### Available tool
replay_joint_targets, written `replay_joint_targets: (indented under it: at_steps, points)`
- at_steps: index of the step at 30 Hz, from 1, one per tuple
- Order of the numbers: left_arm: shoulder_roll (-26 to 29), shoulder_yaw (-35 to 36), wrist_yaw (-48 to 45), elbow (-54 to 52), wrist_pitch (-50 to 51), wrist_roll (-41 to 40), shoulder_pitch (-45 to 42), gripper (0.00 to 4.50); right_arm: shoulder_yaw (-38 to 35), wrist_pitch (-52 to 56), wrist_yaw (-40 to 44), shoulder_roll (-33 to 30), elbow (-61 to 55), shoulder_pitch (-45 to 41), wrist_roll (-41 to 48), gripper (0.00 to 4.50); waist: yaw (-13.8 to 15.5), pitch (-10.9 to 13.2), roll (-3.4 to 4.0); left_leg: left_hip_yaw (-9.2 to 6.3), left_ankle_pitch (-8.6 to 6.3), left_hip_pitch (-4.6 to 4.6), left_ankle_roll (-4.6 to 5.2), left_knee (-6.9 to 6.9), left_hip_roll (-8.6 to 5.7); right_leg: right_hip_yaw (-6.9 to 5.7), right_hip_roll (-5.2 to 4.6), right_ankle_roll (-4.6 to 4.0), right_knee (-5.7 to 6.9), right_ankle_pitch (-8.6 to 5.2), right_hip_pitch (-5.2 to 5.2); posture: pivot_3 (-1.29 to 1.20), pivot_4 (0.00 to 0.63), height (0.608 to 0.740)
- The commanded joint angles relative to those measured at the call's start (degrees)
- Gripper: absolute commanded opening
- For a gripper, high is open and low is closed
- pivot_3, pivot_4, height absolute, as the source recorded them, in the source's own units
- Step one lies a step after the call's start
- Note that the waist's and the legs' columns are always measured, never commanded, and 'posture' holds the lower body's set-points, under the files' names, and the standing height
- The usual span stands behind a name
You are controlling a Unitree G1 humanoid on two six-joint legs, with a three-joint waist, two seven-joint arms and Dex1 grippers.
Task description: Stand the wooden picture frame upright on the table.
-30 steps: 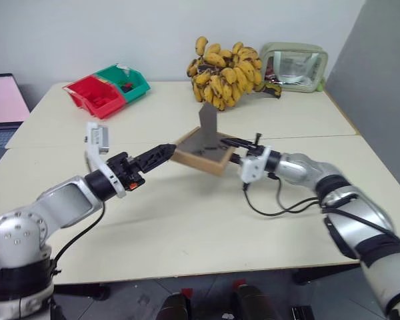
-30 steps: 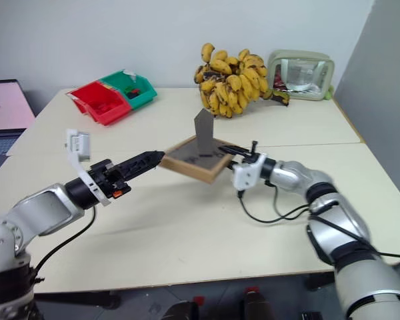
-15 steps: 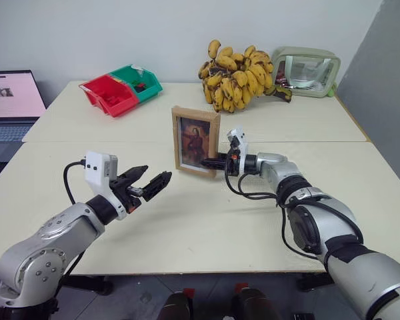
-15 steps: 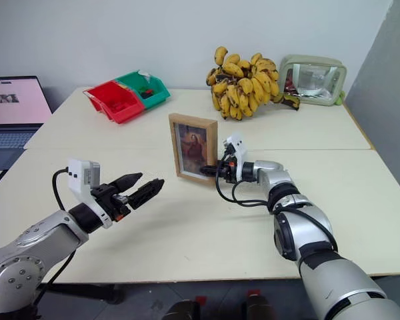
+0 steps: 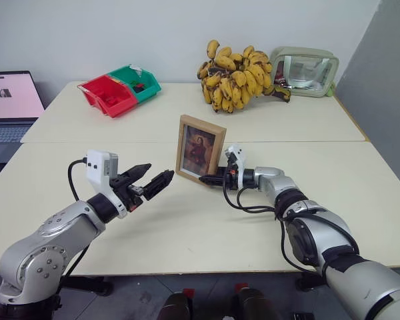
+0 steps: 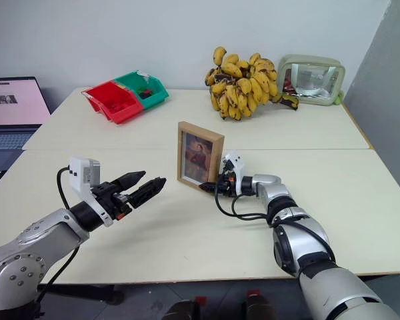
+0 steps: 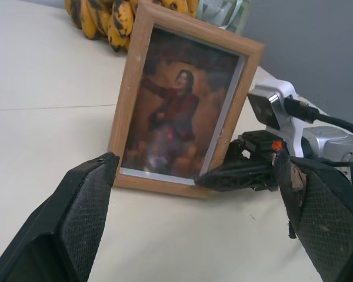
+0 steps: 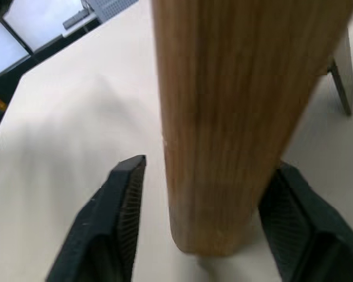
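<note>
Back wall (image 5: 120, 33): plain, pale grey-white, it runs behind the far edge of the furniture.
Right side: a darker grey panel (image 5: 380, 87) stands there, its edge leaning in the picture.
Laptop (image 5: 10, 100): open, at the far left, on a separate lower surface; the screen is pinkish white and the keyboard is grey.
Floor (image 6: 207, 300): dark, seen under the near edge.
Light: even and soft, with only weak shadows.
Windows: cannot tell, the wall looks bare.
</note>
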Motion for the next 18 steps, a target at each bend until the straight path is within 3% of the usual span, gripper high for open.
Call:
replay_joint_targets:
  at_steps: [1,3,6,12,15,18]
  points:
    - [0.5,0.2,-1.7,0.5,0.0,1.0,-1.7,4.5,0.7,-1.4,1.7,-1.8,-2.5,1.4,-0.7,4.0,0.0,0.0,0.0,0.0,0.0,0.0,0.0,0.0,0.0,0.0,0.0,0.0,0.0,0.0,0.0,0.0,0.15,0.74]
    - [0.6,0.0,-2.5,1.1,-0.1,1.9,-2.3,4.5,0.8,-1.0,3.0,-3.2,-3.7,3.1,-0.4,4.47,0.0,0.0,0.0,0.01,0.0,0.01,0.0,0.0,-0.01,0.01,0.0,0.0,0.0,0.0,0.01,0.0,0.15,0.74]
    - [3.2,1.2,-4.9,3.5,2.1,1.5,-3.5,4.5,2.6,0.2,7.9,-12.3,-19.2,12.9,-1.0,4.49,0.8,0.0,-0.05,0.01,0.0,0.02,0.0,0.0,0.01,0.01,0.01,0.0,0.0,0.0,0.01,0.0,0.15,0.74]
    - [13.2,3.8,-15.9,9.7,5.4,2.4,-4.9,4.5,0.0,30.5,7.7,-24.8,-66.2,23.9,10.2,4.49,1.1,0.1,0.24,-0.18,-0.04,-0.11,0.07,0.01,-0.04,-0.19,-0.28,0.1,-0.25,-0.05,0.11,0.0,0.15,0.74]
    - [18.0,5.5,-21.4,14.6,5.9,3.0,-6.8,4.5,-1.3,45.1,4.5,-27.5,-80.7,25.0,16.7,4.49,-0.2,0.2,0.32,-0.04,-0.04,0.02,0.06,-0.09,0.0,0.0,-0.19,0.02,-0.05,-0.1,-0.03,0.0,0.15,0.74]
    - [22.0,6.9,-26.1,18.4,7.7,2.2,-9.4,4.5,-2.4,52.5,1.7,-28.7,-86.8,25.3,21.2,4.49,-0.5,0.1,0.26,-0.11,-0.06,0.06,0.05,-0.16,0.25,-0.15,0.12,-0.2,-0.05,-0.22,-0.02,0.0,0.15,0.74]
